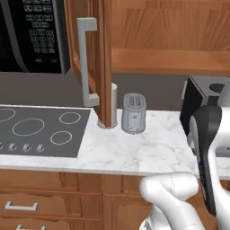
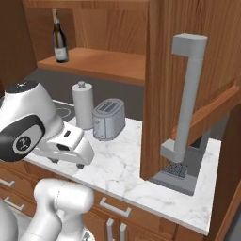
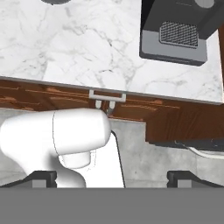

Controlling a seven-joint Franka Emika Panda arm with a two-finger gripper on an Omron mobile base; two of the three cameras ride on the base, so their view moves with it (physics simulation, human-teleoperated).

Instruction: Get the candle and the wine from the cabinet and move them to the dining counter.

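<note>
Wooden cabinet door swung open, wine upright on shelf inside, hand spread and empty over marble surface; next, reach up for bottle.

Cabinet: warm brown wood, grey bar handle. Wine: near-black glass, pale label. Surface: white marble (grey veining). Toaster: silver-grey. Cooktop: dark grey, white rings. Coffee machine: black.
</note>
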